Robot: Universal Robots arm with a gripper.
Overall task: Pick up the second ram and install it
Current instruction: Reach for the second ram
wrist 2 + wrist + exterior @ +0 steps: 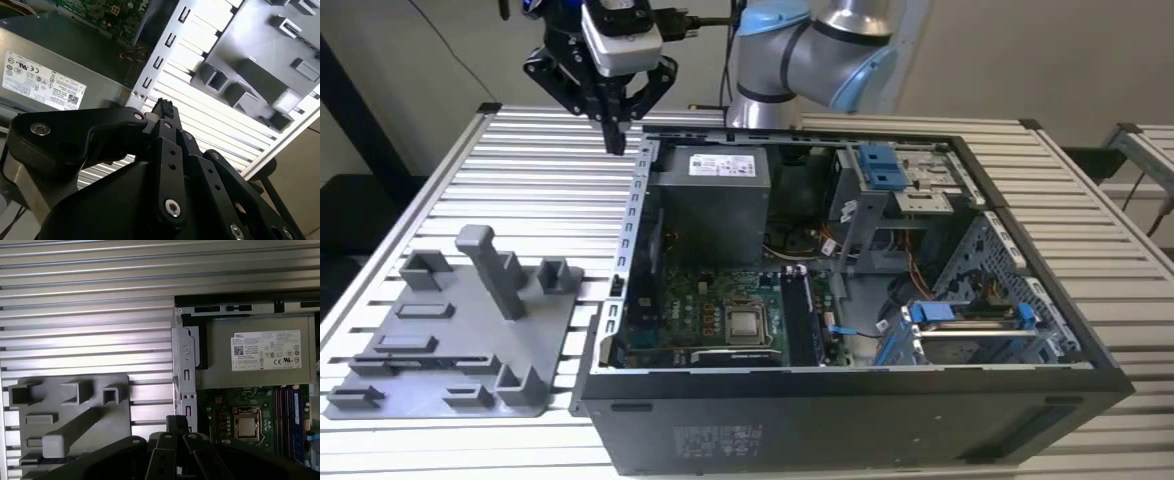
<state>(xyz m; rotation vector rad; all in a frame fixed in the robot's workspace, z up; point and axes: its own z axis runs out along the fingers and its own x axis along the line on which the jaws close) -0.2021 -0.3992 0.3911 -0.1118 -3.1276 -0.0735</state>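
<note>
The jaws are clenched, the black fingertips [165,107] meeting at a point and aimed straight down. They hang from the arm [814,50] clear above the ribbed metal bench [520,180]. Nearest to the jaws, just beside and below them, is the upper corner of the open computer case [854,420]. The grey power supply [707,200] with its pale label sits directly inside that corner. Past the power supply, deeper in the case, lies the green motherboard [707,300] with the square processor [747,325]. The long memory slots [287,420] run alongside the processor, with dark sticks standing in them. On the other side of the jaws from the case, well apart from them, the grey holder tray [460,320] rests flat on the bench with its posts upright. At the tray's end farthest from the jaws there is a thin dark strip lying low between the raised blocks. This appears to be the second ram [420,358], seated in the tray and untouched, though its chips and label cannot be made out.
</note>
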